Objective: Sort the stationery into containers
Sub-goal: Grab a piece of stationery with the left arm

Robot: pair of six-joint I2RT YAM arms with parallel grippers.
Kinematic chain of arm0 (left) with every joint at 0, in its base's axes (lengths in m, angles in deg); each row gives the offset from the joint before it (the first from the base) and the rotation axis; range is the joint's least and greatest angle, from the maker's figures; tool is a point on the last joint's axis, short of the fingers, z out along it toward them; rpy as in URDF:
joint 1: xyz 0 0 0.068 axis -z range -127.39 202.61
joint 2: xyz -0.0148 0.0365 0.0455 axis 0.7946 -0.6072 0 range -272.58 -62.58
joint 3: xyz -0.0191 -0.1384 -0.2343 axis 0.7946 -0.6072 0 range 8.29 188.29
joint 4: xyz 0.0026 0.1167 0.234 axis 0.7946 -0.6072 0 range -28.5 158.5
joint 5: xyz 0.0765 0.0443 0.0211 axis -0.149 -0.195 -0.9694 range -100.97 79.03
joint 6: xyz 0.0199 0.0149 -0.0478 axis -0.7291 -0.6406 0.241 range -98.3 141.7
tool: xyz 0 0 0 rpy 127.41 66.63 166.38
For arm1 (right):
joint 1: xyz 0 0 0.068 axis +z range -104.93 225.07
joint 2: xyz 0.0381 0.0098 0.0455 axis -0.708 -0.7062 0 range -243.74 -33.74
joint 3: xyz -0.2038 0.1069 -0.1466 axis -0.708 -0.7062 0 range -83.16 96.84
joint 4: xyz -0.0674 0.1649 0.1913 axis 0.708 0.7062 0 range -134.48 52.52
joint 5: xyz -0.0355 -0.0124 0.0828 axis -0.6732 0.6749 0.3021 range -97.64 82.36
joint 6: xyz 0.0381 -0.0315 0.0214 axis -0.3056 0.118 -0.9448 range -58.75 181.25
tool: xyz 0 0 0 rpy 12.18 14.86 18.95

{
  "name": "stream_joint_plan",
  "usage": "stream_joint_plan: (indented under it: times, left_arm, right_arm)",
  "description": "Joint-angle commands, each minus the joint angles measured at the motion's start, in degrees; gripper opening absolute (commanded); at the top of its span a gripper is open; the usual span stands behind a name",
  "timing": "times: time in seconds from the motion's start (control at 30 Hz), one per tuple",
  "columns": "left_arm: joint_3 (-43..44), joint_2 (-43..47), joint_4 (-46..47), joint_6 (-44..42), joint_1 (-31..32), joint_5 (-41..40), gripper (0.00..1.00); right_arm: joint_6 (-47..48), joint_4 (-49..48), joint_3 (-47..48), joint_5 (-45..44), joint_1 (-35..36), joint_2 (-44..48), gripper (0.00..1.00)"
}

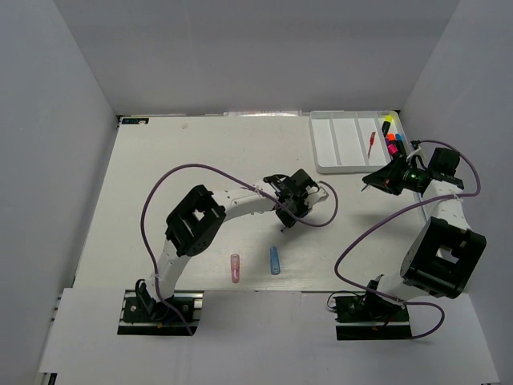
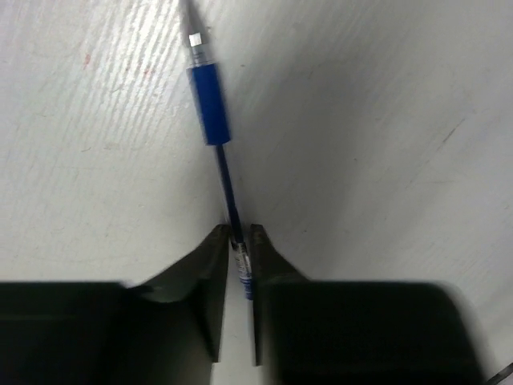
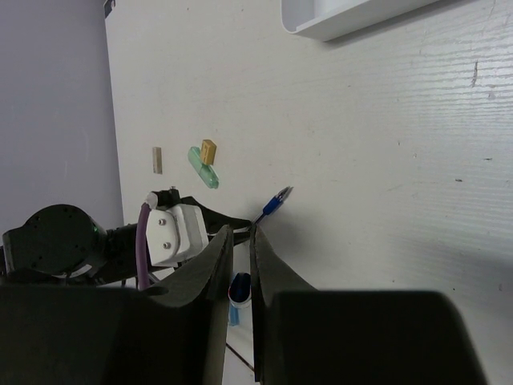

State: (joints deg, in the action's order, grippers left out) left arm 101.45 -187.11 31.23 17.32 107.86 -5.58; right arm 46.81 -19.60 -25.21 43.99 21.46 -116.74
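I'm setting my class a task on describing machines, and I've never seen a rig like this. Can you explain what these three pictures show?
These are two robot arms bolted to a table's near edge. The top view looks down from above. The other two come from a small camera on each wrist, so each shows its own claw at the bottom. The left claw pinches a thin blue pen. The right claw is nearly closed on a thin pen. At the far right of the table sits a white divided tray holding a red pen and some highlighters. Loose on the table lie a pink capsule, a blue capsule, a green capsule and two tan bits.
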Motion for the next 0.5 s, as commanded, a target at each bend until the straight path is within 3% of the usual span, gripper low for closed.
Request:
stream_joint_plan:
  times: [0.0, 0.1, 0.33, 0.47]
  left_arm:
    - [-5.19, -8.62, -12.65, 1.39, 0.48, 3.58, 0.15]
    - [-4.92, -7.58, -11.86, 3.06, 0.48, 3.14, 0.01]
    - [-11.24, 7.70, 0.07, 8.16, -1.89, 10.07, 0.00]
    - [-13.44, 17.20, 5.89, 9.74, -5.22, 24.27, 0.00]
  right_arm:
    - [1.08, -2.38, 0.85, 1.54, 0.06, 1.26, 0.00]
    - [0.64, -2.65, 0.50, 1.71, 0.15, 1.88, 0.00]
    - [-1.20, -5.98, -0.64, 7.06, 0.32, 5.04, 0.00]
    - [-4.80, -10.55, -1.79, 9.79, 1.55, 6.10, 0.00]
